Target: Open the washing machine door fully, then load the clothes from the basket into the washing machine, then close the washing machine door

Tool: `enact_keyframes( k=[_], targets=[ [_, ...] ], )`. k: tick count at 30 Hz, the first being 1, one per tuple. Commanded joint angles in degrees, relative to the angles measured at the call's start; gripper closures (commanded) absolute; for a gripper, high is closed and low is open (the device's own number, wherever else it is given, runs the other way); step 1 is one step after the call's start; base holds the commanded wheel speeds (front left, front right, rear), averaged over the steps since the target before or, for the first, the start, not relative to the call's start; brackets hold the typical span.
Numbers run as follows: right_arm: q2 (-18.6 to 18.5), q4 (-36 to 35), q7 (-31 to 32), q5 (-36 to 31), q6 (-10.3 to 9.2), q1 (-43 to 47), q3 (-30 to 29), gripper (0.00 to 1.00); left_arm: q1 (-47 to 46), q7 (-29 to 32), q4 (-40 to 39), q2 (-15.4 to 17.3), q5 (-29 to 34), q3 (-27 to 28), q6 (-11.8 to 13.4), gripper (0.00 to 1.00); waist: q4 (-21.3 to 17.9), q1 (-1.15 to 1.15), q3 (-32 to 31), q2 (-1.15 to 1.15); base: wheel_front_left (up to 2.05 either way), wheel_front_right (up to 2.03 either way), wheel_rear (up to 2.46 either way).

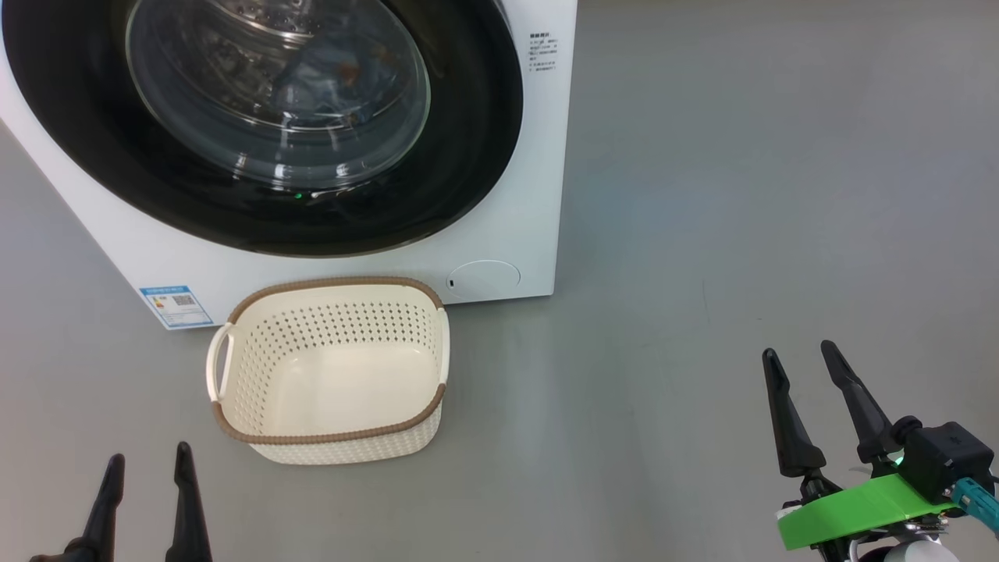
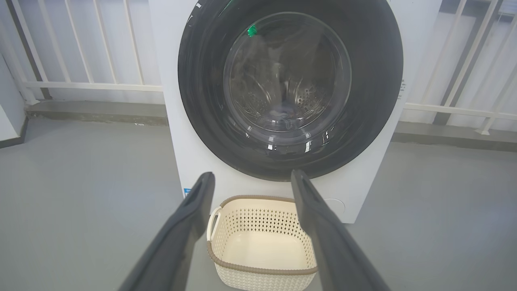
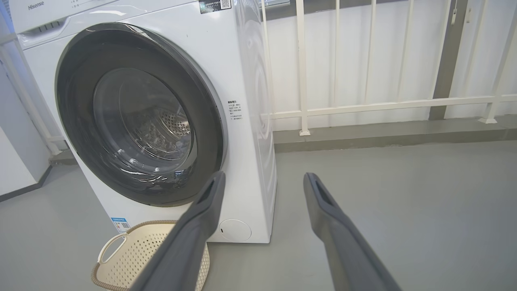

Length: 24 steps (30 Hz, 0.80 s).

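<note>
1. Reads like the tail end of the job to me. The washing machine door looks flush against the front of the washing machine, black rim sitting even all the way round in the right wrist view.
2. The basket stands on the grey floor right at the foot of the washing machine, below the door and between the blue energy label and the round lower cap. Nothing in it, just bare perforated plastic.
3. The clothes are inside the washing machine. Blue-ish fabric with an orange spot shows through the glass, low in the drum.
4. The left gripper is spread wide with nothing between its fingers, out in front of the washing machine and nearer the robot than the basket. The right gripper is also spread and empty, off past the washing machine's right-hand corner.
5. What's left is really a latch check. I can't tell from here whether the catch clicked, only that the rim looks seated.
6. If a nudge is needed, I'd push flat on the black rim on the side away from the hinge, not on the bulging glass, and press straight in toward the washing machine.
7. Come in from above the basket so a finger doesn't knock it over.
</note>
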Motion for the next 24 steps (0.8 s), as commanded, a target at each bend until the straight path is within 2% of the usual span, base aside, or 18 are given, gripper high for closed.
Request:
enact_keyframes(
  k=[1,16,17,24],
  targets=[
    [-0.37,-1.66,-0.26,-0.43,-0.08,-0.14,0.87,0.00,-0.76,-0.32,-1.91,0.69,0.54,1.78,0.27,0.00,0.04,0.00,0.02,0.00,0.00,0.00,0.00],
    [-0.23,-1.74,-0.26,-0.33,-0.08,-0.44,0.82,0.00,-0.90,-0.32,-1.99,0.68,0.46,1.49,0.18,0.00,0.50,0.00,0.26,0.00,0.00,0.00,0.00],
    [0.00,-0.18,0.00,0.01,0.00,0.00,-0.22,1.00,-0.01,0.00,-0.44,0.00,0.17,-0.26,0.00,1.00,0.50,0.00,0.27,0.00,0.00,0.00,0.00],
    [0.32,2.89,0.47,2.05,0.01,0.29,0.37,1.00,-0.47,0.79,2.90,-1.12,-1.87,-0.35,-0.04,1.00,0.52,0.02,0.19,0.00,0.00,0.00,0.00]
  ],
)
